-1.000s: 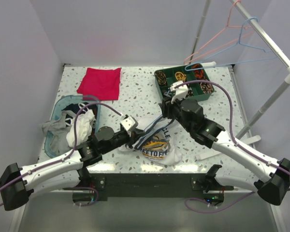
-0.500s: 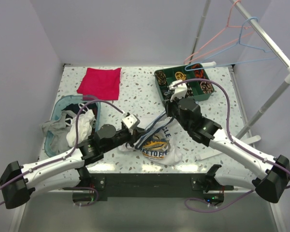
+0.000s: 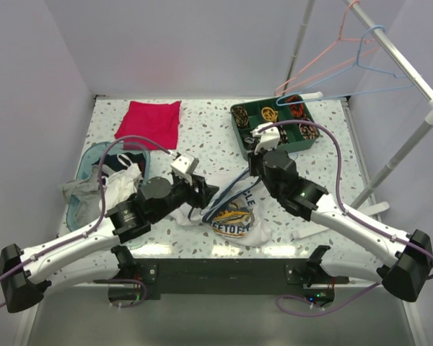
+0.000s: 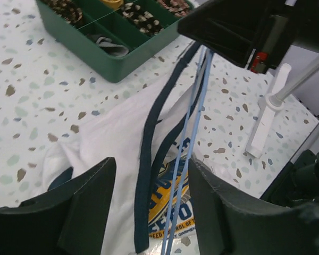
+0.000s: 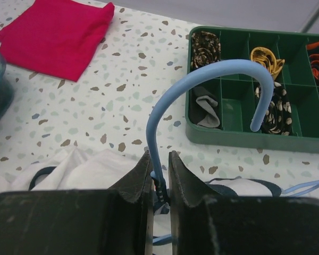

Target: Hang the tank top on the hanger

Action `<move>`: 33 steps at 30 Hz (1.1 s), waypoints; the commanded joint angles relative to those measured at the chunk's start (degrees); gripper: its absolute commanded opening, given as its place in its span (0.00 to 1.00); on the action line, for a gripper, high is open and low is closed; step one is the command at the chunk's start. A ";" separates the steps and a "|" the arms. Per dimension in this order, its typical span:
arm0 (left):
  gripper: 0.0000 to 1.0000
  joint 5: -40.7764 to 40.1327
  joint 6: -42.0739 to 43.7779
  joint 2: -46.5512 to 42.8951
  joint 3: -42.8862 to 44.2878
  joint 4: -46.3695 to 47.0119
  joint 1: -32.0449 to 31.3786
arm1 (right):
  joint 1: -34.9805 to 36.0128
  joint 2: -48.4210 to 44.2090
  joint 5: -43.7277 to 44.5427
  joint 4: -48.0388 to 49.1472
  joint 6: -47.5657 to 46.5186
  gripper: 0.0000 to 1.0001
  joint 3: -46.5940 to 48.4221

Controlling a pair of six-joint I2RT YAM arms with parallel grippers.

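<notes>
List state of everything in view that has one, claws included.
tank top: lying bunched, graphic up, not hung.
hanger: hook end raised, wires running down over the tank top.
right claw: shut on the hanger, just below the hook.
left claw: open, straddling the hanger wires.
red cloth: folded, lying flat.
green tray: no lid, some compartments filled, others empty.
blue bin: overfilled, contents spilling over the rim.

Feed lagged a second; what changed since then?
The left gripper lifted and turned, and is now open astride the hanger wires over the tank top. The right gripper went from partly open to shut on the hanger; red cloth and tray unmoved.
</notes>
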 commanded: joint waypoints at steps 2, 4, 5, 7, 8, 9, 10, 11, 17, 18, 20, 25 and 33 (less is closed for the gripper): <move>0.54 -12.51 -13.62 -2.84 6.21 -18.65 0.29 | 0.68 -0.36 5.33 3.71 0.23 0.00 -0.81; 0.49 -12.34 -17.57 -2.41 6.57 -25.77 0.37 | 0.94 -0.36 6.03 3.71 0.32 0.00 -1.08; 0.47 -11.12 -18.37 -2.23 6.31 -27.44 0.46 | 0.95 -0.62 6.12 3.80 0.32 0.00 -1.17; 0.41 -9.18 -19.87 -1.79 4.47 -30.62 0.37 | 1.21 -0.62 6.21 3.89 0.41 0.00 -1.26; 0.41 -6.99 -20.14 -1.87 3.41 -30.88 0.37 | 1.30 -0.62 6.21 3.89 0.41 0.00 -1.25; 0.42 -5.49 -20.05 -2.14 2.27 -29.75 0.37 | 1.38 -0.79 6.30 3.89 0.41 0.00 -1.25; 0.44 -4.17 -19.97 -2.23 0.17 -29.05 0.37 | 1.47 -0.80 6.47 3.98 0.41 0.00 -1.25; 0.47 -1.81 -19.88 -2.14 -0.63 -28.26 0.29 | 1.65 -0.62 6.56 3.98 0.49 0.00 -1.25; 0.57 0.94 -18.82 2.24 -3.89 -21.49 0.37 | 2.26 -0.88 7.44 3.71 0.41 0.00 -0.99; 0.57 1.20 -18.39 3.21 -3.80 -20.87 0.37 | 2.44 -1.06 7.62 3.45 0.32 0.00 -0.90; 0.57 1.20 -18.12 5.76 -3.54 -19.38 0.37 | 2.61 -1.15 8.23 3.27 0.14 0.00 -0.73; 0.53 2.60 -16.89 9.02 -3.28 -16.04 0.29 | 2.79 -1.50 8.76 2.84 -0.12 0.00 -0.73; 0.62 4.28 -16.19 12.45 -3.54 -13.66 0.11 | 2.97 -1.41 9.11 2.75 -0.03 0.00 -0.55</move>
